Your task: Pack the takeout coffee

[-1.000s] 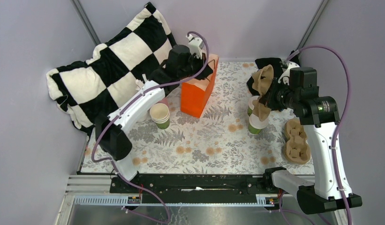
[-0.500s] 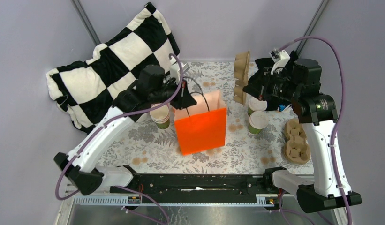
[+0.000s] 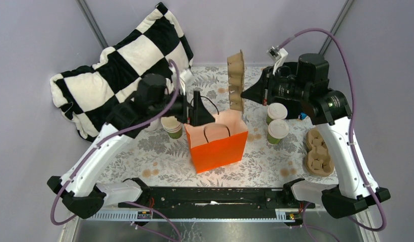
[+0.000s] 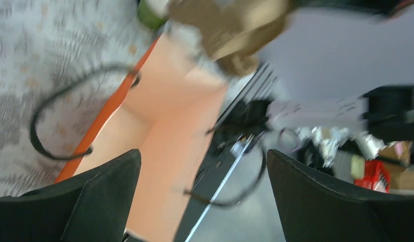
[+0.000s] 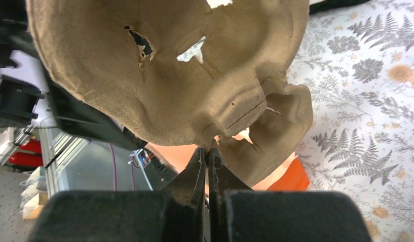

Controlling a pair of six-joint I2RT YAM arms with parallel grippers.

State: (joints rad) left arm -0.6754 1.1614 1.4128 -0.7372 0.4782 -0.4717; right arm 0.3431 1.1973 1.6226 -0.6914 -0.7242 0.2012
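1. From above, the orange bag point(image 3: 217, 146) stands open in the middle of the counter point(image 3: 159, 161). The two lidded cups point(image 3: 279, 129) sit on the counter at its 2 o'clock, outside the bag.
2. A pulp tray point(image 3: 236, 80) hangs on edge at the bag's 12 o'clock.
3. The right wrist view shows that grip: the right jaws are pinched together on the tray's lower edge.
4. Only the left wrist view, though blurred, shows the left jaws spread wide, with the bag's pale inside between them.
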